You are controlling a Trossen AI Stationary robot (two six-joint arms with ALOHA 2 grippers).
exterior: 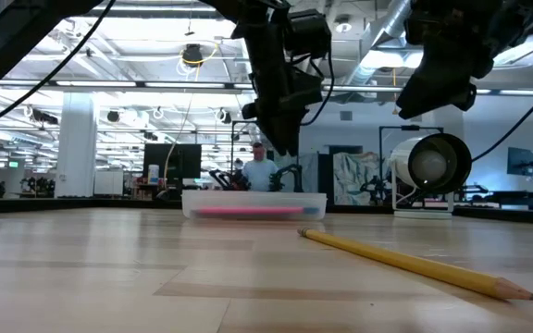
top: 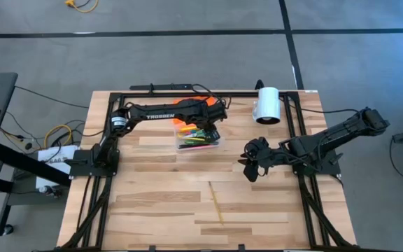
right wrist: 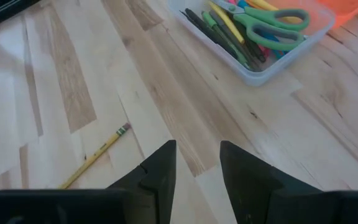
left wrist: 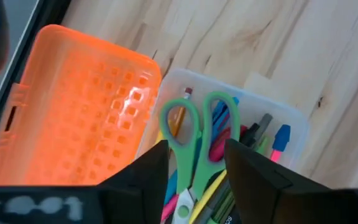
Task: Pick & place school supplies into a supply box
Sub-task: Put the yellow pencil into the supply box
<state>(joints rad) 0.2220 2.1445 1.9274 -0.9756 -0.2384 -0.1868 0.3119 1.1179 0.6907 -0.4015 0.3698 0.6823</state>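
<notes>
Scissors [left wrist: 194, 134] are seen lying in the supply box [top: 200, 140], under the spread left gripper [left wrist: 196, 174]. One yellow pencil [top: 216, 203] is left on the table [top: 159, 196], near the spread right gripper [right wrist: 197, 165].

An open-plan lab: exposed ceiling ducts [exterior: 378, 42], monitors [exterior: 169, 159], a person [exterior: 260, 169] beyond.

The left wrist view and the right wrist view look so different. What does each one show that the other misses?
Only the left wrist view shows the whole orange lid, flipped open beside the clear box.

Only the right wrist view shows the yellow pencil lying alone on the wooden table, apart from the box.

Both show the green-handled scissors lying on top of the pens in the box, and each shows its own gripper's jaws open and empty.
</notes>
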